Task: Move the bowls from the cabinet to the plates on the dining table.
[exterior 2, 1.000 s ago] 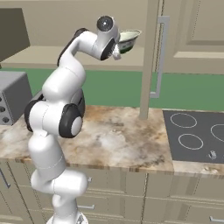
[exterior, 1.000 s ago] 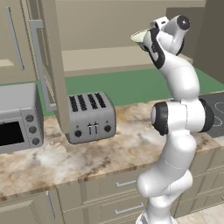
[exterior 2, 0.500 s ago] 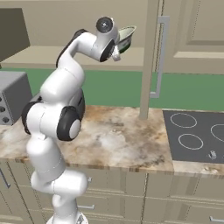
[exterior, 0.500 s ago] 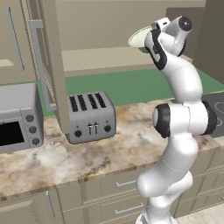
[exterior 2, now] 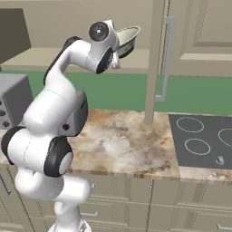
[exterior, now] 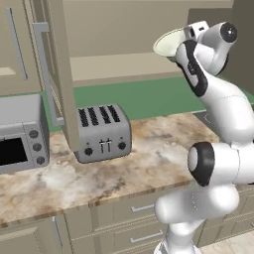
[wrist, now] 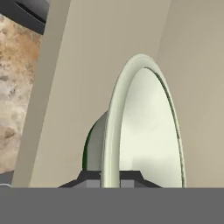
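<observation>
The hand [wrist: 110,177] was clamped on the rim of the bowl [wrist: 144,131], one finger on the cream inside and one on the green outside, so the bowl stood on edge in the hand view. In the left base view the hand [exterior: 191,37] was raised high at the end of the arm, and the bowl [exterior: 171,43] tilted out from it toward the open cabinet [exterior: 119,34], in the air just in front of the cabinet's lower shelf. The right base view showed the same: the bowl [exterior 2: 127,38] stuck out past the hand [exterior 2: 117,43], its cream hollow turned partly upward, its green underside facing down.

The cabinet door [exterior: 54,74] stood swung open, edge-on, with its long silver handle [exterior: 42,69] running down it. In the right base view that door [exterior 2: 156,59] hung just right of the bowl.

Well below the hand lay the marbled bench [exterior: 149,154]. A silver four-slot toaster [exterior: 101,134] stood on it near the foot of the open door, and a toaster oven [exterior: 20,134] sat at its left. To the right, a dark cooktop [exterior 2: 201,140] was set into the bench [exterior 2: 122,145].
</observation>
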